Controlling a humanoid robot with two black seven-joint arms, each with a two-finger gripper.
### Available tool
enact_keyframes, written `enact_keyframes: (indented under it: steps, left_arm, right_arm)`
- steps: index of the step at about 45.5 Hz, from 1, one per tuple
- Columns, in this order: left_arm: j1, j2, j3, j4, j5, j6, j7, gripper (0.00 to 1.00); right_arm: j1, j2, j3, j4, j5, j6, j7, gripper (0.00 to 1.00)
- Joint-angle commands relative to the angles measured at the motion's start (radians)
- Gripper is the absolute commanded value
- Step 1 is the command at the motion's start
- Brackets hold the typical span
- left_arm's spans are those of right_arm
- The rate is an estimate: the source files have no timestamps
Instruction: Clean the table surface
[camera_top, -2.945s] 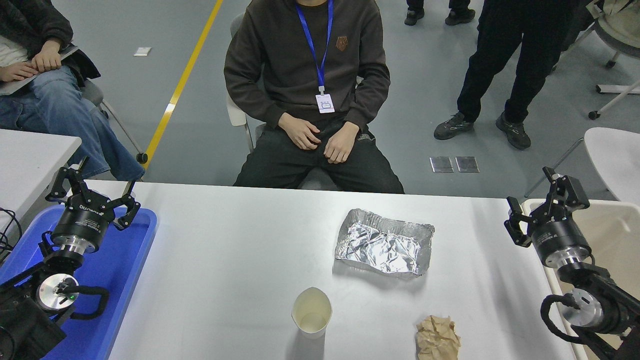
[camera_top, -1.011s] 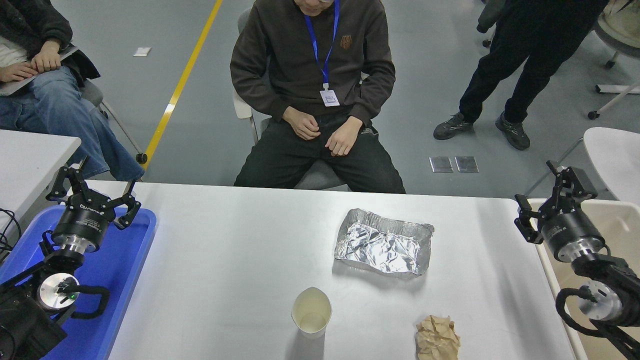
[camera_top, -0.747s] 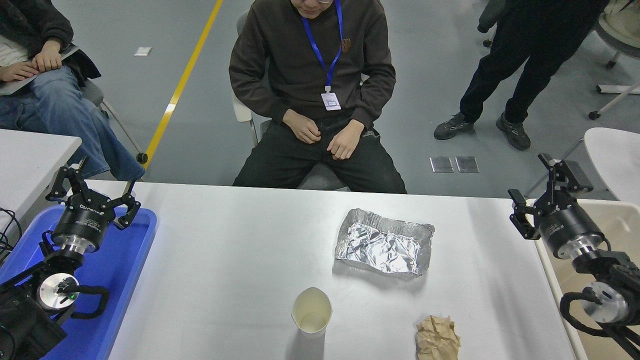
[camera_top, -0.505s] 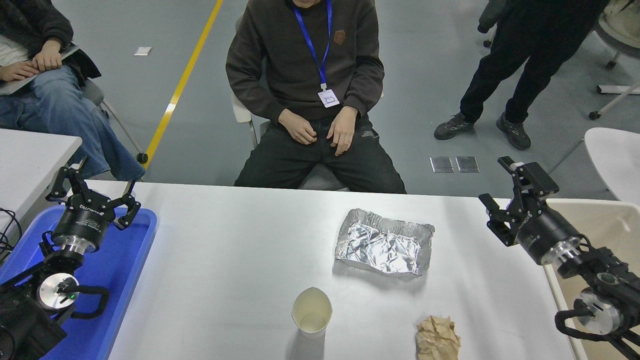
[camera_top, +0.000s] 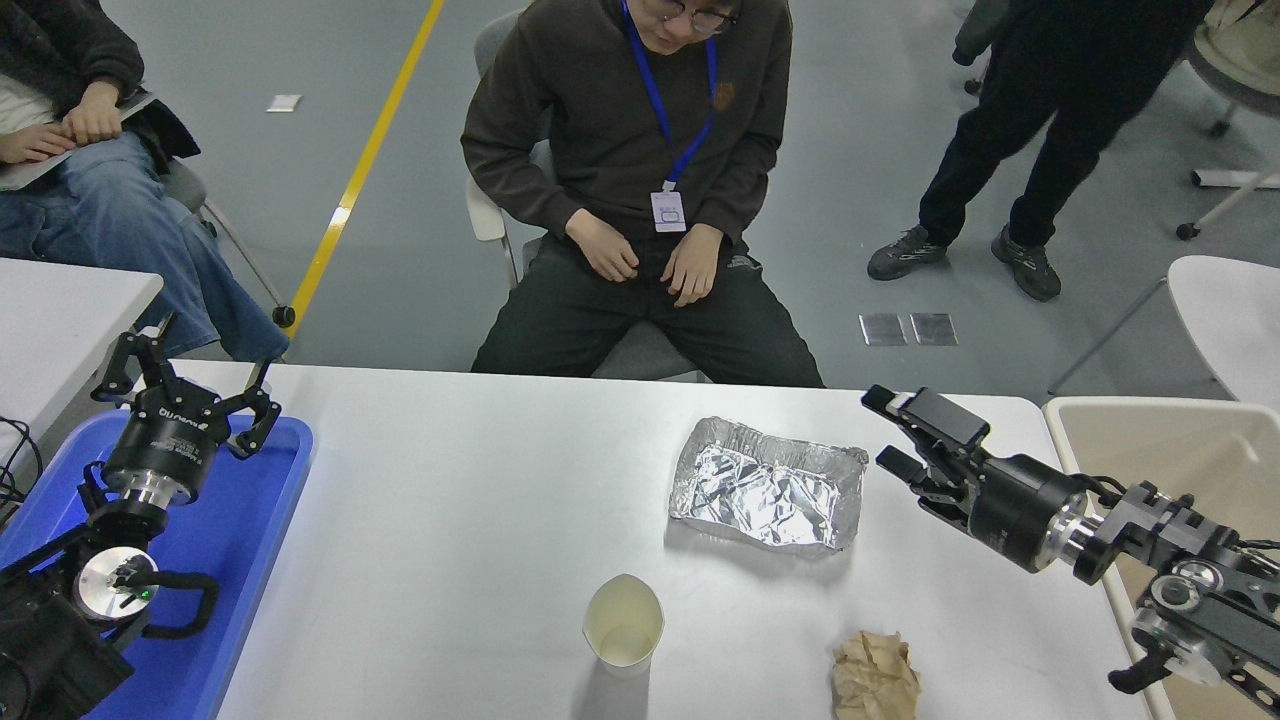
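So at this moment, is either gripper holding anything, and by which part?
Nothing is held. The right gripper is open beside the foil tray, not touching it; the left gripper is open and empty over the blue tray.

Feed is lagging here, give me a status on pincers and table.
Right pincer open, just right of foil tray. Left pincer open over blue tray. Table uncleared: foil tray, paper cup, crumpled paper.
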Motion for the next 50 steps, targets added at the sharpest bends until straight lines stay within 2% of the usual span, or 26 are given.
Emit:
enact_keyframes:
  steps: [1, 22, 29, 31, 40, 50]
  left_arm:
    - [0.000, 0.000, 0.000, 0.000, 0.000, 0.000, 0.000, 1.00]
    - [0.000, 0.000, 0.000, 0.000, 0.000, 0.000, 0.000, 1.00]
    - [0.000, 0.000, 0.000, 0.000, 0.000, 0.000, 0.000, 1.00]
    - [0.000, 0.000, 0.000, 0.000, 0.000, 0.000, 0.000, 1.00]
    - [0.000, 0.000, 0.000, 0.000, 0.000, 0.000, 0.000, 1.00]
    - [0.000, 0.000, 0.000, 0.000, 0.000, 0.000, 0.000, 1.00]
  right_arm:
    - [0.226, 0.002, -0.229, 0.016, -0.059, 0.080, -0.033, 0.99]
    - [0.596, 0.137, -0.645, 0.021, -0.059, 0.086, -0.034, 0.99]
    - [0.630, 0.189, -0.698, 0.016, -0.048, 0.088, -0.048, 0.99]
    - [0.637, 0.210, -0.702, 0.014, -0.042, 0.088, -0.086, 0.99]
    - [0.639, 0.287, -0.691, 0.011, 0.093, 0.127, -0.370, 0.99]
    - [0.679, 0.359, -0.705, -0.005, 0.079, 0.129, -0.384, 0.99]
